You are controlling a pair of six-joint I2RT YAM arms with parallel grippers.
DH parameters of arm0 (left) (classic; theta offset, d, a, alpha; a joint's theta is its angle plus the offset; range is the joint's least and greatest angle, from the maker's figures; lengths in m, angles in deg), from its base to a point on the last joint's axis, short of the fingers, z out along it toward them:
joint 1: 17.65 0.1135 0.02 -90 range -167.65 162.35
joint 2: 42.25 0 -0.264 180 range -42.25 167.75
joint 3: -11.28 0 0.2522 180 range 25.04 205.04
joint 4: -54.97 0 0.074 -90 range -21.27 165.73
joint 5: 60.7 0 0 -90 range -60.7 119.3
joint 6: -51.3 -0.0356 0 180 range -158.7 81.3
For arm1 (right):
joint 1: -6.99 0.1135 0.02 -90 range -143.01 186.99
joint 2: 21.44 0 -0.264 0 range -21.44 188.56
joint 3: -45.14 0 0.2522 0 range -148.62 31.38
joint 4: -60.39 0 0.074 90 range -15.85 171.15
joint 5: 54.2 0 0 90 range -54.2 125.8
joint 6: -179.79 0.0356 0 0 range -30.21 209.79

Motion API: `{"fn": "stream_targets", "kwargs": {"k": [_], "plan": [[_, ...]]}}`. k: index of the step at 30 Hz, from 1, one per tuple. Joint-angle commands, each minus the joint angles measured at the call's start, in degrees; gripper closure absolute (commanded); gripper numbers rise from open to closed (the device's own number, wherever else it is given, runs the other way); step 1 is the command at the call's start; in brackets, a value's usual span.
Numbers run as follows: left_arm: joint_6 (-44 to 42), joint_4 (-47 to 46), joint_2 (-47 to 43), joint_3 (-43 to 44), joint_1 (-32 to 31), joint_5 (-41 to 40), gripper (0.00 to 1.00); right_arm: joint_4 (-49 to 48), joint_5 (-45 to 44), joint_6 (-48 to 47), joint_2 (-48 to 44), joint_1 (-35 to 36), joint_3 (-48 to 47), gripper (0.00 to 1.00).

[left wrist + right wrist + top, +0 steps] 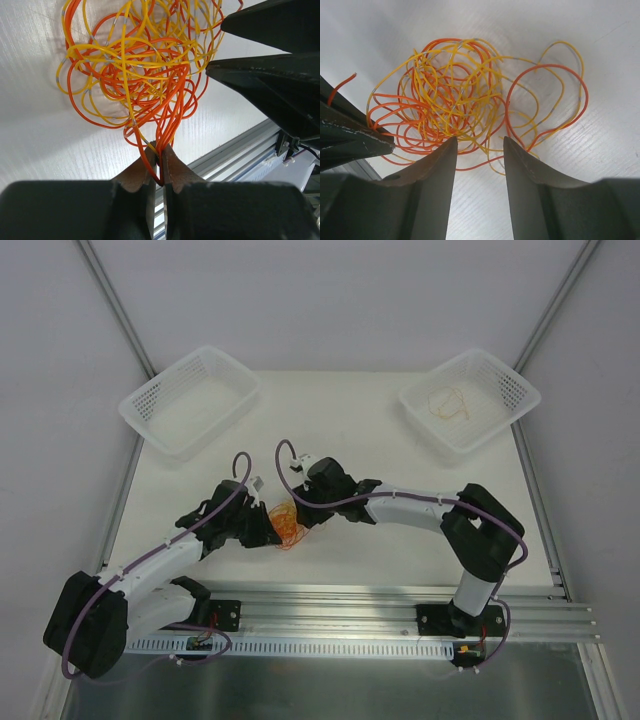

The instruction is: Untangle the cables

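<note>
Basically one tangle: the cables (135,65) lay in a single knotted bunch on the white desk (340,430), between the two hands, about mid-desk and toward the near edge. Two colours, orange-red and yellow. The strands were too many and too looped to count. One bigger orange loop stuck out of the bunch, on the right in the right wrist view.

Left hand (160,151) was pinched together on a small bundle of mostly orange strands at the bunch's edge; exact number could not be told. Right hand (480,150) had its two fingers apart, tips at the edge of the bunch, with several strands crossing the gap. Both hands sat close, facing each other across the bunch.

Two white mesh baskets stood at the far side of the desk. The left basket (150,395) was at far left. The right basket (515,388) was at far right and held one separate cable (445,403), yellowish and loosely coiled. Two arms in all.
</note>
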Motion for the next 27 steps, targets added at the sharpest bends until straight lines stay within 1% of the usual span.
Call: {"fn": "stream_targets", "kwargs": {"k": [1,4,9,17,23,24,25,27], "plan": [[0.72,0.22,-0.84,-0.58,-0.49,1.17,1.00,-1.48,3.24,-1.58,-0.56,-0.42,-2.22,0.55],[0.71,0.48,-0.58,-0.32,-0.57,0.90,1.00,-1.04,3.86,-2.99,-1.25,-0.42,-2.58,0.59],[0.89,0.48,0.03,0.12,-0.49,0.73,1.00,-1.04,3.60,-3.16,-1.79,-0.33,-2.84,0.61],[0.98,0.66,0.03,0.29,-0.49,0.55,1.00,-1.39,4.65,-3.52,1.55,-0.51,-3.28,0.65],[1.51,0.66,0.12,0.38,-0.49,-0.59,1.00,-1.48,5.53,-3.60,1.82,-0.51,-2.93,0.69],[1.59,0.66,0.12,0.38,-0.49,-0.94,1.00,-1.48,5.36,-3.69,1.65,-0.60,-2.76,0.73],[1.68,0.74,0.12,0.38,-0.49,-1.29,1.00,-1.48,5.35,-3.69,1.56,-0.68,-2.58,0.75],[2.03,0.66,0.12,0.47,-0.49,-1.82,1.00,-1.39,5.53,-3.69,1.47,-0.68,-2.32,0.76]]}}
